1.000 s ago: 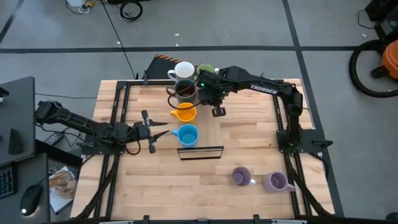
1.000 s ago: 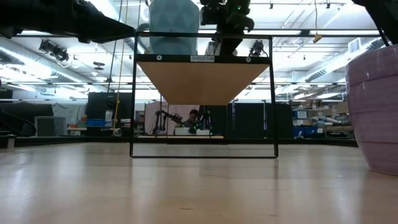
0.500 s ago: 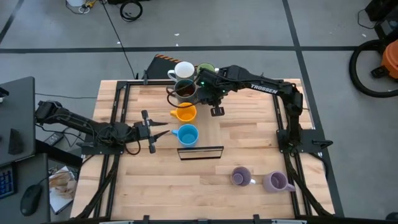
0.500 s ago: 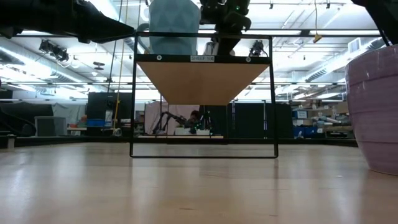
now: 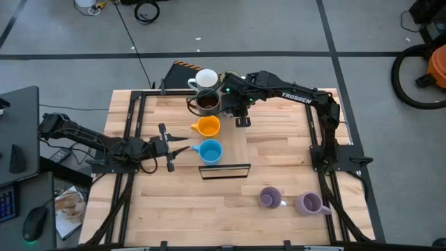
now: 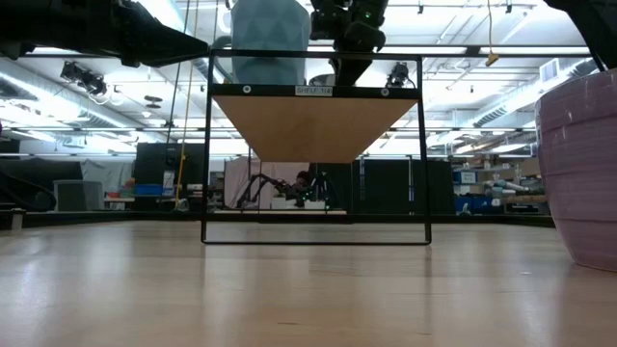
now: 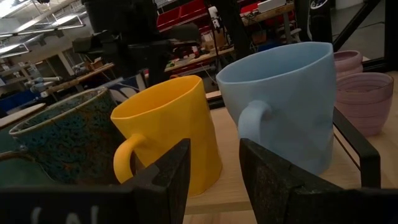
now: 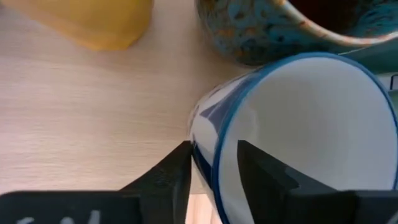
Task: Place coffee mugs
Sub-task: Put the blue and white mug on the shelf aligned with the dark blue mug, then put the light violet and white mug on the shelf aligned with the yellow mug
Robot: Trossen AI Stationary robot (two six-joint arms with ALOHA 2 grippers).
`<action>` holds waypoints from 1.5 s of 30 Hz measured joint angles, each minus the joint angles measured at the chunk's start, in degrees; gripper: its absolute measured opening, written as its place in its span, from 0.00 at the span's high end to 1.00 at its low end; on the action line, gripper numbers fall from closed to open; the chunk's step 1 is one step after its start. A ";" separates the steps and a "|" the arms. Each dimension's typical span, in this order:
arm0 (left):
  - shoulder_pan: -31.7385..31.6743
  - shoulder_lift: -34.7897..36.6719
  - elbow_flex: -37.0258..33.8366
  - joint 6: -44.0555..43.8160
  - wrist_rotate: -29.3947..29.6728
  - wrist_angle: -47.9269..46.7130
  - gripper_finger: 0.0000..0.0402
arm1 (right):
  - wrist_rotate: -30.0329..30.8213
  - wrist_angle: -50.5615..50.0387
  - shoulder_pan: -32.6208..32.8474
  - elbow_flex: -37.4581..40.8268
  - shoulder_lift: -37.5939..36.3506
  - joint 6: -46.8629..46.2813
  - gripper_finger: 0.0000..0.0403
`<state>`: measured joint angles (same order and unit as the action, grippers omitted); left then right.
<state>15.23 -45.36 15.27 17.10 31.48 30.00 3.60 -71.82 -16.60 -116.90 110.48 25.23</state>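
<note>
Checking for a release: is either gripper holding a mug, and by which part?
Right gripper straddles the white blue-rimmed mug's rim, jaws apparently not clamping it; left gripper holds nothing.

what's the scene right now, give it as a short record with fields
right gripper: at the far mug cluster, fingers astride the rim of a white mug with a blue rim
left gripper: waiting high over the left of the table, open, pointing at the blue mug
mugs in a line: dark speckled mug, orange mug, blue mug
far edge: white mug
near right: two light purple mugs
</note>
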 joint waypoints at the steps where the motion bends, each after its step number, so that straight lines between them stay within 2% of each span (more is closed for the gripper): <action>1: 0.00 0.00 0.00 0.00 0.00 0.00 0.64 | 0.36 -0.06 0.07 0.00 0.00 -0.03 0.65; 7: -0.01 0.00 0.00 0.03 0.00 0.00 0.64 | 6.42 -0.19 1.92 0.00 0.00 -0.17 0.61; 13: -0.01 0.00 0.00 0.02 0.00 0.00 0.64 | 9.81 0.23 3.25 0.00 0.00 0.26 0.60; 19: 0.00 0.00 -0.02 0.02 0.00 0.00 0.64 | 10.24 0.27 3.32 0.00 0.00 -0.08 0.58; 32: 0.01 0.00 -0.02 0.04 -0.02 0.00 0.64 | 12.17 2.96 2.60 0.00 0.00 2.13 0.41; 40: -0.01 0.00 -0.02 0.04 -0.02 0.00 0.64 | 12.38 3.03 3.43 0.00 0.00 1.99 0.40; 45: 0.01 0.00 -0.02 0.04 -0.02 -0.04 0.64 | 16.56 3.25 5.24 0.00 -0.35 1.43 0.40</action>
<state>15.25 -45.36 15.25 17.15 31.46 29.95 20.15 -68.58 -11.35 -116.90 110.12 26.65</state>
